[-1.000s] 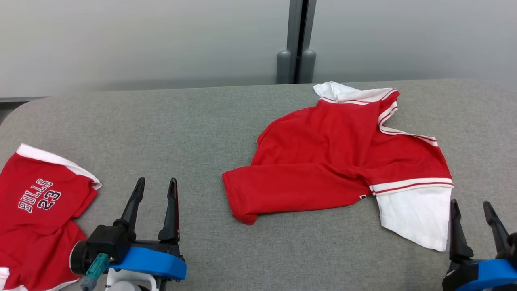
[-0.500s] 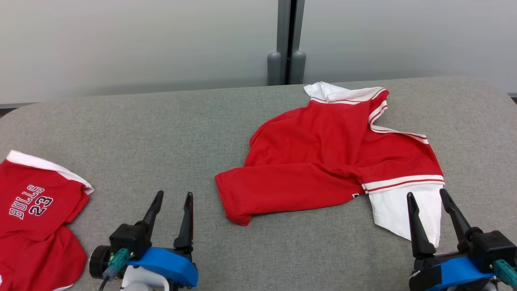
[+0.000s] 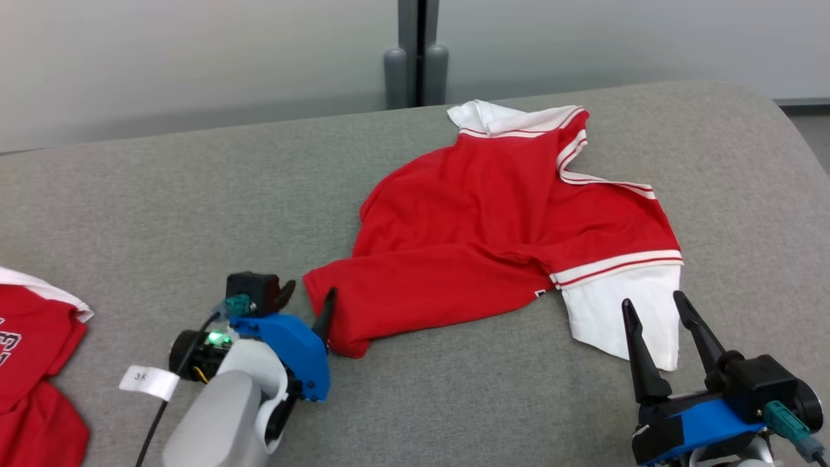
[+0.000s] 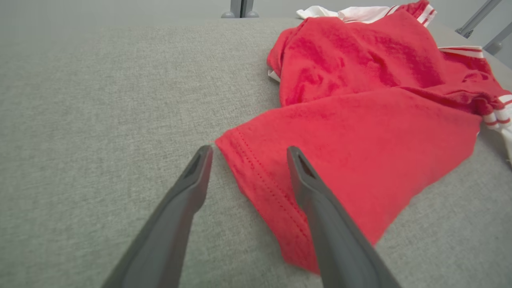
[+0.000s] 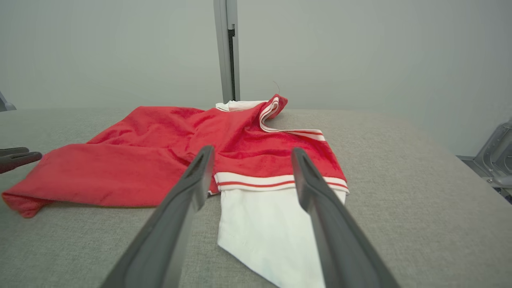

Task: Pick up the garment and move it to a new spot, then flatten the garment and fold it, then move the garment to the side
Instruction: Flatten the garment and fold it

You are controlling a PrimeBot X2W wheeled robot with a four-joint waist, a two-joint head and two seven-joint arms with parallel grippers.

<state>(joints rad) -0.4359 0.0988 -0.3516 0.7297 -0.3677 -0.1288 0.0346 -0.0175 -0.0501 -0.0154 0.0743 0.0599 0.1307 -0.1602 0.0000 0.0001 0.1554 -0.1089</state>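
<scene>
The garment [image 3: 493, 220] is a red shirt with white trim and a white panel, lying crumpled on the grey table [image 3: 162, 194]. In the head view my left gripper [image 3: 310, 290] is open, its fingers astride the garment's near left hem corner. The left wrist view has that red hem [image 4: 256, 176] lying between the open fingers of my left gripper [image 4: 249, 149]. My right gripper [image 3: 652, 299] is open, its tips over the near edge of the white panel [image 3: 609, 305]. Seen from the right wrist, the panel [image 5: 264, 216] lies between the fingers of my right gripper [image 5: 253, 149], which hold nothing.
A second red shirt [image 3: 32, 350] with white trim lies at the table's near left. A grey post [image 3: 415, 65] stands against the wall behind. The table's rounded right edge [image 3: 797, 149] is close to the garment.
The camera has swung right. My left gripper turned and moved up to the garment's left hem corner. The right gripper edged left over the white panel. Both stayed open.
</scene>
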